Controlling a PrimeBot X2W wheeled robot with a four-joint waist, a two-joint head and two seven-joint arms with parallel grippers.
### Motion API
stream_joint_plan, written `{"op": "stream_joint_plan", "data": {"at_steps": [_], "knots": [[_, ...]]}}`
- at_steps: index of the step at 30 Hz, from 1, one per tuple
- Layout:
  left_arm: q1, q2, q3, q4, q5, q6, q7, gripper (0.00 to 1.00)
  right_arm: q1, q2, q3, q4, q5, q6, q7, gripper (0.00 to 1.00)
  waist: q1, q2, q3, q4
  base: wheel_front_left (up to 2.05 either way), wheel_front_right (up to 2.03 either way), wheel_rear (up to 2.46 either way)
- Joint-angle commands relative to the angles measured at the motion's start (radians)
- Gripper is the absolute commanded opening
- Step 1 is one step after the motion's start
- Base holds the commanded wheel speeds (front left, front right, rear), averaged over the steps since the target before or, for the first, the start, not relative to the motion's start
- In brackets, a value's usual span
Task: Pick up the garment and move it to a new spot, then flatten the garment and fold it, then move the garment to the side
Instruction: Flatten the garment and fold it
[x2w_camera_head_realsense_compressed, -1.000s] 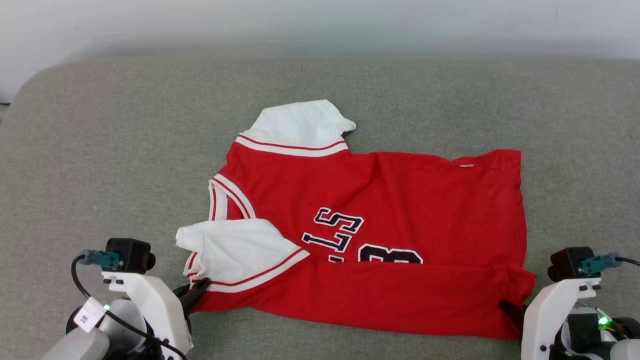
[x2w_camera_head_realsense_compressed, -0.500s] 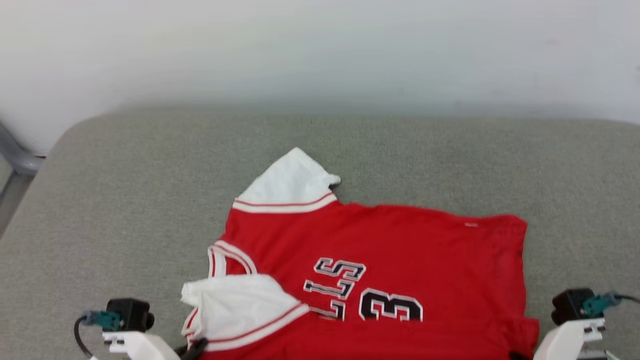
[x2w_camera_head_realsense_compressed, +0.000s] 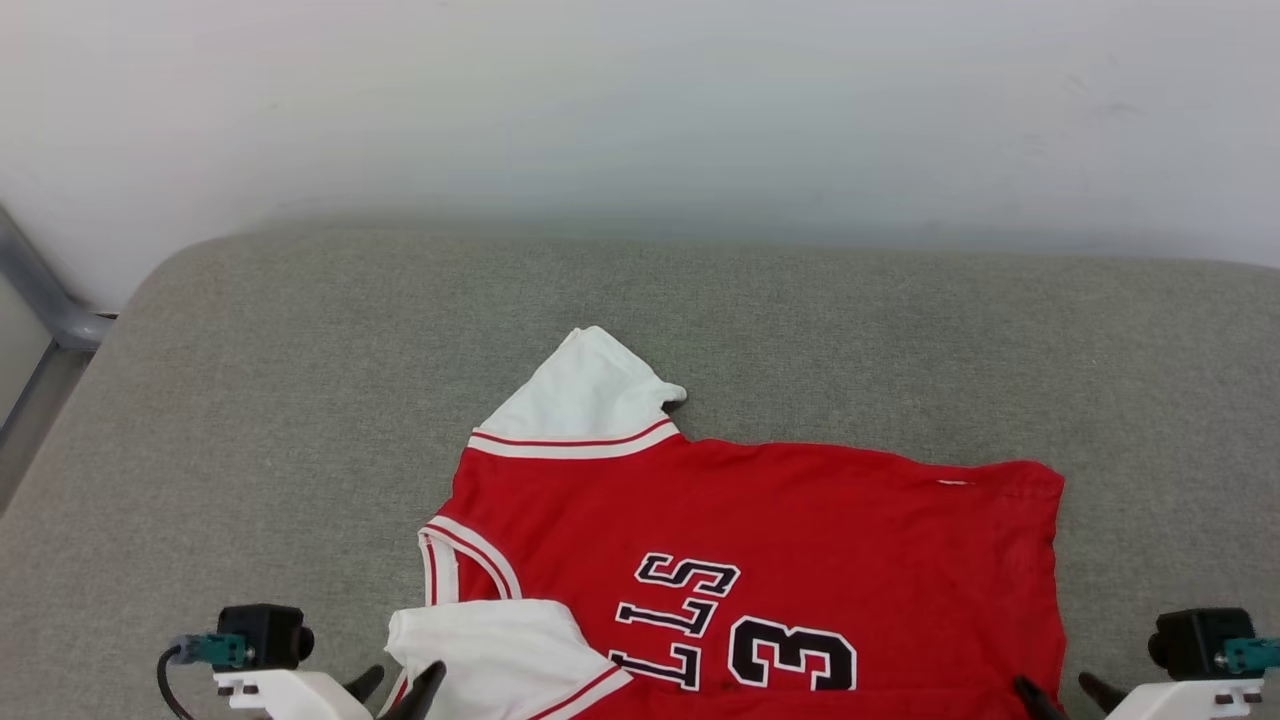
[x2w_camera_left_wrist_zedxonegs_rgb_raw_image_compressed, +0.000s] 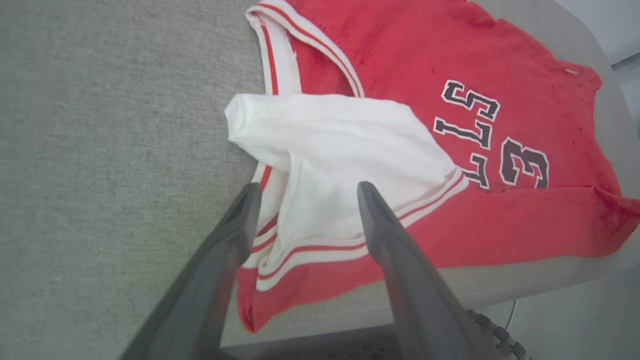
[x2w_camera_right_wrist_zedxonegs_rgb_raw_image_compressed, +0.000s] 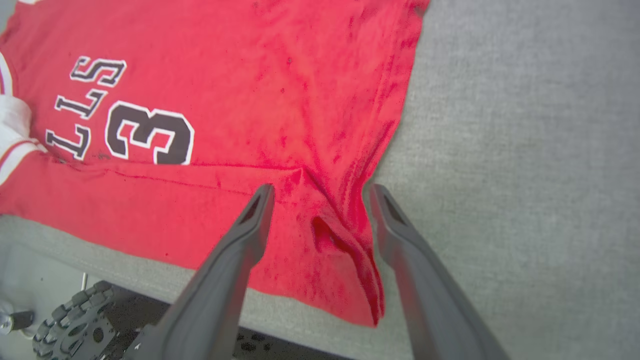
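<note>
The shirt (x2w_camera_head_realsense_compressed: 800, 520) is laid flat, lettering up, on the grey tabletop (x2w_camera_head_realsense_compressed: 250, 400), at its near edge. Its near strip is folded over the body, and one white sleeve (x2w_camera_left_wrist_zedxonegs_rgb_raw_image_compressed: 340, 150) is folded onto the chest. The left jaws are released and spread above this sleeve's cuff. The right jaws are released and spread above the rumpled hem corner (x2w_camera_right_wrist_zedxonegs_rgb_raw_image_compressed: 345, 240). Nothing is grasped.

Garment (x2w_camera_head_realsense_compressed: 800, 520): soft knit cloth, matt, lightly creased. 2-colour collar and cuff trim looks ribbed. Lettering (x2w_camera_head_realsense_compressed: 688, 575): flat, smooth, matt. Table cover (x2w_camera_head_realsense_compressed: 300, 400): grey woven fabric, coarse, matt. Left gripper (x2w_camera_left_wrist_zedxonegs_rgb_raw_image_compressed: 307, 186) and right gripper (x2w_camera_right_wrist_zedxonegs_rgb_raw_image_compressed: 321, 187): dark, smooth, matt, plastic-looking. Wrist mount (x2w_camera_head_realsense_compressed: 290, 688): white plastic, slight sheen.
</note>
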Motion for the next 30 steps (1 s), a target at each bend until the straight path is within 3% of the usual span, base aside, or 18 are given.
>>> {"op": "stream_joint_plan", "data": {"at_steps": [1,9,16,23,26,30], "knots": [[-0.022,-0.006,0.010,0.007,0.012,-0.008,-0.022,1.00,-0.006,0.012,-0.008,-0.012,-0.008,-0.001,-0.047,1.00,0.0001,0.0000,0.002,-0.003,0.00,0.00,0.00],[-0.117,-0.044,0.063,0.034,0.159,0.021,-0.257,1.00,-0.067,0.079,-0.048,-0.045,-0.119,-0.001,-0.421,1.00,0.0001,0.0000,0.001,-0.037,0.00,0.00,0.00],[-0.243,-0.086,0.095,0.069,0.246,0.027,-0.391,1.00,-0.163,0.111,-0.065,-0.065,-0.160,-0.001,-0.563,1.00,0.0001,0.0000,0.066,-0.077,0.00,0.00,0.00],[-0.454,-0.102,0.100,0.147,0.249,-0.047,-0.351,1.00,-0.288,0.129,-0.063,-0.102,-0.182,-0.001,-0.579,1.00,0.0001,0.0000,0.215,-0.121,0.00,0.00,0.00],[-0.549,-0.091,0.093,0.194,0.228,-0.107,-0.285,1.00,-0.329,0.136,-0.052,-0.103,-0.188,-0.001,-0.579,1.00,0.0001,0.0000,0.270,-0.145,0.00,0.00,0.00],[-0.674,-0.073,0.052,0.267,0.184,-0.223,-0.136,1.00,-0.356,0.143,-0.063,-0.088,-0.199,-0.001,-0.573,1.00,0.0001,0.0000,0.319,-0.171,0.00,0.00,0.00]]}}
